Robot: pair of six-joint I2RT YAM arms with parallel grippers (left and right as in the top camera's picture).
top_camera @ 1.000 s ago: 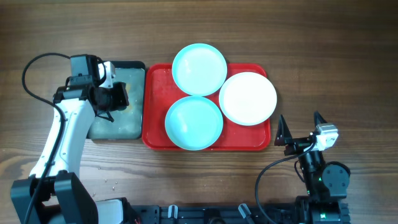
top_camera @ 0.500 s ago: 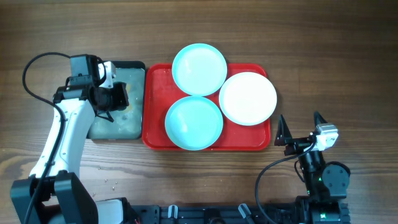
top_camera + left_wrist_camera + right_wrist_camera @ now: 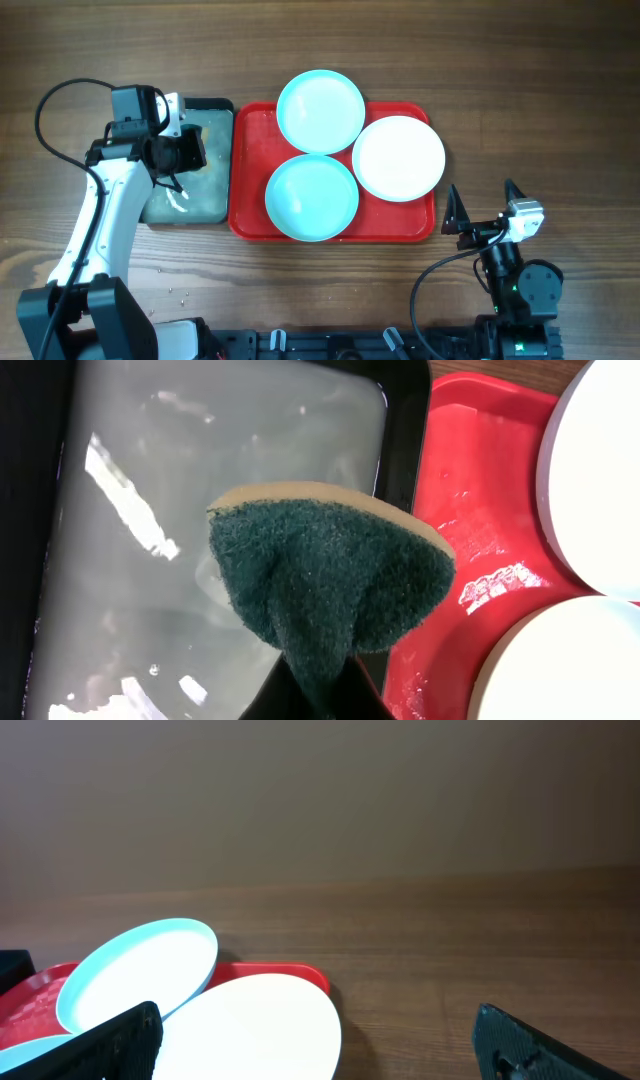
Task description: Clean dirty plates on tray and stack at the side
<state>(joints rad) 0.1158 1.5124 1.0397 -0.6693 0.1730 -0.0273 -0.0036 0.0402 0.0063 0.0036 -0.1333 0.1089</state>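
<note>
The red tray (image 3: 250, 150) holds three plates: a cyan plate (image 3: 320, 110) at the back, a cyan plate (image 3: 311, 197) at the front and a white plate (image 3: 398, 158) on the right. My left gripper (image 3: 188, 155) is shut on a green-yellow sponge (image 3: 330, 575) and holds it above the black tray (image 3: 215, 105), near its right edge. The red tray (image 3: 470, 540) and two plate edges show in the left wrist view. My right gripper (image 3: 484, 208) is open and empty, right of the red tray's front corner. The white plate (image 3: 250, 1030) and back cyan plate (image 3: 135, 970) show in the right wrist view.
The black tray holds cloudy water (image 3: 200, 480). A few small crumbs (image 3: 175, 293) lie on the wooden table near the front left. Bare wood (image 3: 450, 950) lies right of the red tray.
The left gripper with the sponge has shifted slightly toward the back; light glints on the water have changed. The right arm has not moved.
</note>
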